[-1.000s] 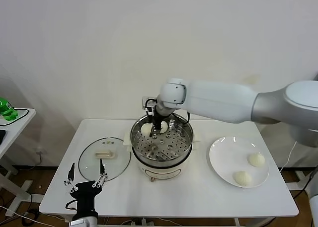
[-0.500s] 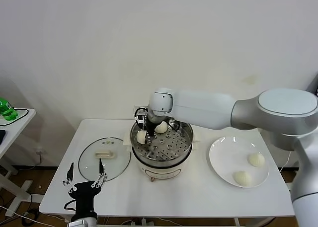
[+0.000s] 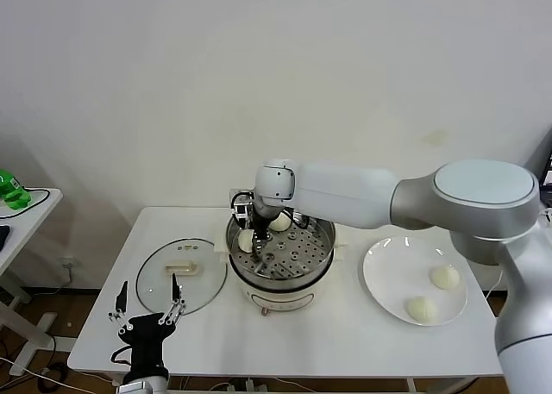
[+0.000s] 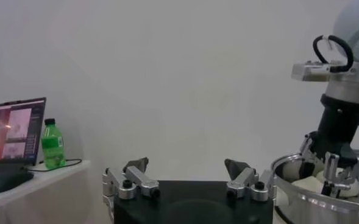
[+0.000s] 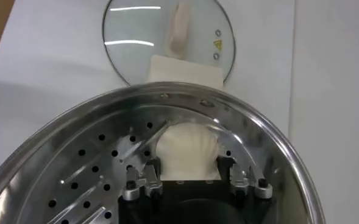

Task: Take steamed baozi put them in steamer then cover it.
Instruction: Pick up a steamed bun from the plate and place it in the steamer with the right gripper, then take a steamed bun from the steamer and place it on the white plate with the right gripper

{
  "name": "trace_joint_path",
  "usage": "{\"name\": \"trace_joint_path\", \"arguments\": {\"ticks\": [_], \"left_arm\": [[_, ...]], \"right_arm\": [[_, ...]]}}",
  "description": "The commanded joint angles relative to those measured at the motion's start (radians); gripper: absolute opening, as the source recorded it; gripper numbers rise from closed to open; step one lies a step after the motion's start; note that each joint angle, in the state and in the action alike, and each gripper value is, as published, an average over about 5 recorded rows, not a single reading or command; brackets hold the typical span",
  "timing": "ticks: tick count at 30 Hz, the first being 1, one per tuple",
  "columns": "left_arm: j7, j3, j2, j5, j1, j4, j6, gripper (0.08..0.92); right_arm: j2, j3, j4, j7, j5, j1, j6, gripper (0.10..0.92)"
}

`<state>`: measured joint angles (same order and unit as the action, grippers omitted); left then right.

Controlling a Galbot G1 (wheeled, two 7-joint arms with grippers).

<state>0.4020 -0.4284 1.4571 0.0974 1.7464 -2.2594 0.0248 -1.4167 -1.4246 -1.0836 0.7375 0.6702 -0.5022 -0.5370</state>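
2 small round cream-white steamed baozi are seen inside the round shiny steel steamer (image 3: pixel 281 258) on its cream-white electric base; 1 bun (image 3: pixel 247 240) lies on the perforated tray against the pot's left wall, the other bun (image 3: pixel 279 223) lies near the far wall. The right gripper (image 3: pixel 257 235) is lowered into the pot over the left bun; in the right wrist view that bun (image 5: pixel 188 151) is framed between the 2 fingers (image 5: pixel 141 181), which stand just beside its flanks; whether they press it or have let go cannot be told. 2 more buns, one (image 3: pixel 445 277) behind the other (image 3: pixel 421 308), are left on the flat white plate (image 3: pixel 390 273) to the right of the steamer. The round clear glass cover (image 3: pixel 181 275) with its cream rectangular handle is laid flat on the white table (image 3: pixel 345 334) just left of the pot. The left gripper (image 3: pixel 148 311) is parked near the table's front left edge, fingers spread wide and holding nothing. A green bottle (image 4: pixel 53 145) is seen on a side table (image 3: pixel 26 209) at the left.
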Motion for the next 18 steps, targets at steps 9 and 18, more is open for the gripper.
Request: {"name": "trace_joint_path", "arguments": {"ticks": [9, 18], "left_arm": [[0.000, 0.004, 0.002, 0.003, 0.003, 0.002, -0.001, 0.823], [0.000, 0.010, 0.002, 0.006, 0.010, 0.002, -0.004, 0.823]], "right_arm": [[0.052, 0.014, -0.062, -0.004, -0.016, -0.039, -0.012, 0.810], [0.232, 0.010, -0.260, -0.012, -0.003, -0.167, -0.026, 0.823]]}}
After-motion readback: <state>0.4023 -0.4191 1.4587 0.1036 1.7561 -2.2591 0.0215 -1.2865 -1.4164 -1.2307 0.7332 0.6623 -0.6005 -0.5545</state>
